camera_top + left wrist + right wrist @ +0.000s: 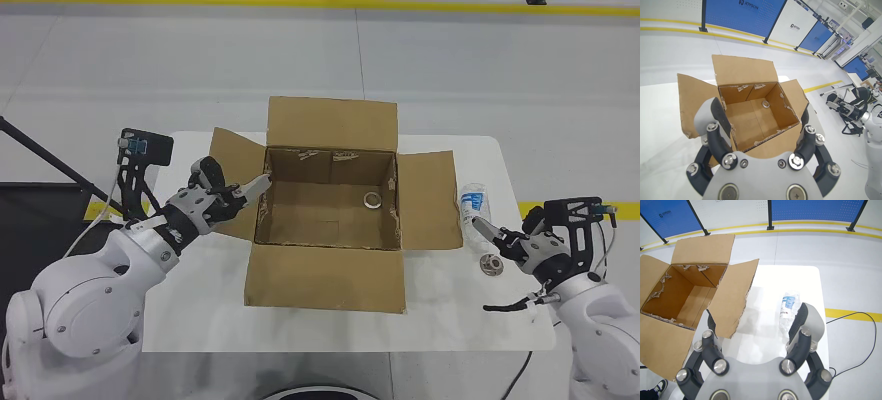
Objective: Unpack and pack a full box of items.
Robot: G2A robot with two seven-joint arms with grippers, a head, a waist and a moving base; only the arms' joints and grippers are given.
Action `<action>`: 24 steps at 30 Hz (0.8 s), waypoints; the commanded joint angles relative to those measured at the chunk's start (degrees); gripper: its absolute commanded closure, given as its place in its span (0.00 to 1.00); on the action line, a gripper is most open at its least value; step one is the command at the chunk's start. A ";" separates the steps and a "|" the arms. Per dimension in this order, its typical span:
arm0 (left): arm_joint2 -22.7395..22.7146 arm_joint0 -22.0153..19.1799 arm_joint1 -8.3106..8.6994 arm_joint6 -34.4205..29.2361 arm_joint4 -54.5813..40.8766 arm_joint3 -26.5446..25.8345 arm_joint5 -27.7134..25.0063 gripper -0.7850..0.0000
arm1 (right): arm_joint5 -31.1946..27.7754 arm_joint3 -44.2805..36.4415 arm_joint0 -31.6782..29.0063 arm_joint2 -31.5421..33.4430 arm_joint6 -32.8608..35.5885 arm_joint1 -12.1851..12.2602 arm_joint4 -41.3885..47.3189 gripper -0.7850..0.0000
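Your left gripper (762, 107) stands wide open with nothing in it. The open cardboard box (745, 68) lies straight ahead of its jaws, with a small metal ring (765, 104) on the box floor beyond the fingertips. Your right gripper (756, 309) is also spread wide and empty; the clear plastic bottle (789, 306) lies on the white table (810, 279) just ahead of one finger, the box's side flap by the other, and a second small ring (491, 264) sits close beside those jaws.

Pale floor (150, 70), blue partition panels (738, 17)
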 commanded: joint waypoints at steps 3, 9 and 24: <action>3.69 -1.16 0.23 -1.79 2.43 1.36 0.13 0.00 | -0.01 0.00 0.00 0.00 0.00 0.00 0.00 0.00; 14.37 -12.82 -0.10 -8.17 6.72 6.92 8.49 0.00 | -0.01 0.00 0.00 0.00 0.00 0.00 0.00 0.00; 42.17 -47.24 -5.47 -22.74 3.70 43.82 21.57 0.00 | -0.01 0.00 0.00 0.00 0.00 0.00 0.00 0.00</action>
